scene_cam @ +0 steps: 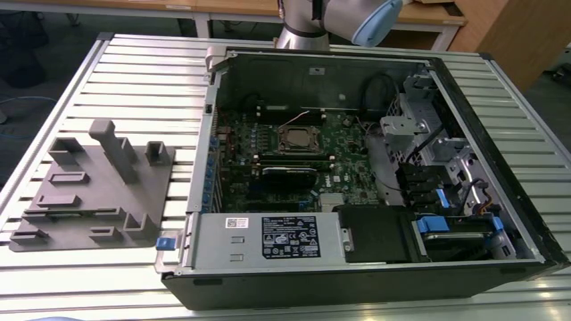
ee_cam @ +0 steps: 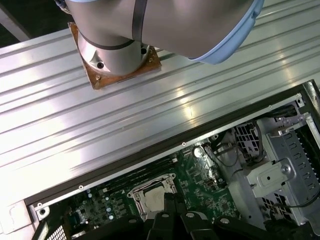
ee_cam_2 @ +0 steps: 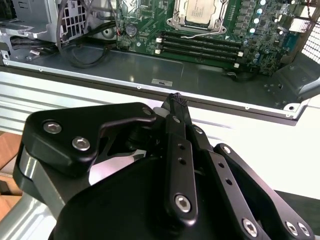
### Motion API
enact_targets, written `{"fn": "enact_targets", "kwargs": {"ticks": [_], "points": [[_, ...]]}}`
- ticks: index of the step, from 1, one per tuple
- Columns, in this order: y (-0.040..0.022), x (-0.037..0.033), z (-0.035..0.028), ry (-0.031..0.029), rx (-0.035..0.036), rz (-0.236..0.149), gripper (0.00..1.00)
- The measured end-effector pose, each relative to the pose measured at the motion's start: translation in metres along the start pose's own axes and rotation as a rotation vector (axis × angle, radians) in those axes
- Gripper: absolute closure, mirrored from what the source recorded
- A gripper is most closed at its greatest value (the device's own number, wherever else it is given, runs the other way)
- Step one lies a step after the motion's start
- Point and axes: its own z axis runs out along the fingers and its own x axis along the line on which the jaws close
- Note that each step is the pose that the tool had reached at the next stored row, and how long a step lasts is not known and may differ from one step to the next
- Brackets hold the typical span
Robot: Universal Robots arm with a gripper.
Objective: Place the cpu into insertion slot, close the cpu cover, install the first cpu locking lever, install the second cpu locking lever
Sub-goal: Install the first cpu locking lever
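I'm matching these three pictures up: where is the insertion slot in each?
Exterior view: insertion slot near the motherboard's middle.
Second wrist view: insertion slot beyond the pincer, on the motherboard.
First wrist view: insertion slot beside the pincer tip.
Shared landmark: long black memory slots alongside it.

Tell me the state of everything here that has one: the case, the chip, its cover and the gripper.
case: on its side, open
cpu: seated in the slot
cover: down flat around the cpu
gripper: shut, holding nothing visible, off the board
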Motion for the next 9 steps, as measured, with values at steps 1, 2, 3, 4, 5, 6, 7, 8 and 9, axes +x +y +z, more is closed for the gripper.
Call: {"fn": "enact_targets", "kwargs": {"ticks": [1, 2, 3, 4, 5, 6, 7, 8, 9], "points": [[0.0000, 0.0000, 0.0000, 0.0000, 0.0000, 0.000, 0.89], [0.0000, 0.0000, 0.0001, 0.0000, 0.0000, 0.000, 0.89], [0.0000, 0.0001, 0.0006, -0.0001, -0.0002, 0.000, 0.89], [-0.0002, 0.0002, 0.0017, 0.0001, 0.0000, 0.000, 0.89], [-0.0005, 0.0004, 0.0031, 0.0008, 0.0005, 0.000, 0.89], [-0.0008, 0.0007, 0.0048, 0.0014, 0.0010, 0.000, 0.89], [-0.0010, 0.0009, 0.0066, 0.0024, 0.0014, -0.001, 0.89], [-0.0013, 0.0011, 0.0083, 0.0035, 0.0017, -0.002, 0.89], [-0.0016, 0.0013, 0.0101, 0.0047, 0.0020, -0.004, 0.89]]}}
